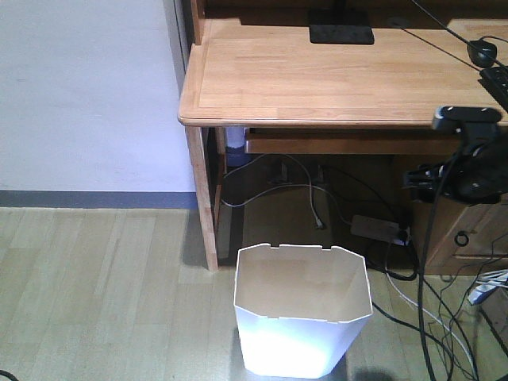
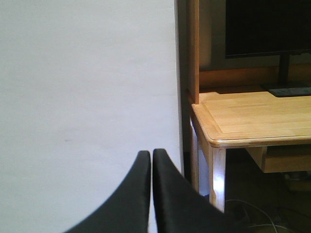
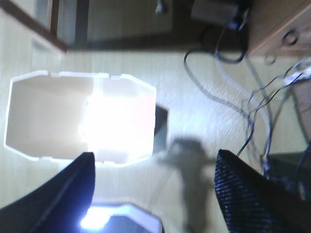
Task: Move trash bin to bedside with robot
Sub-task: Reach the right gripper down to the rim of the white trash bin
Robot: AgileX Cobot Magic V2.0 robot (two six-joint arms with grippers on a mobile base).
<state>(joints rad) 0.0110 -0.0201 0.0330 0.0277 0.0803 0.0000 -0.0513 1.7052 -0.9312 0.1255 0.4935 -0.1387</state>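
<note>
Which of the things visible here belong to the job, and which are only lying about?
Job: trash bin, open right end effector, shut left end effector. The bed is not in view.
Lying about: wooden desk, floor cables, monitor stand.

white trash bin (image 1: 302, 337) cream inside, light wooden desk (image 1: 317, 79), pale plank floor (image 1: 103, 302)

Bin (image 1: 303, 317) stands on the floor (image 1: 95, 294), in front of the counter (image 1: 317, 79) and just right of its front left leg (image 1: 202, 190). Monitor stand (image 1: 341, 33) rests at the counter's back. Cables (image 1: 409, 294) lie on the floor right of the bin. 1 drawer unit (image 1: 460, 230) sits under the counter's right end. Wall (image 1: 79, 87) lies left of the counter.
</note>
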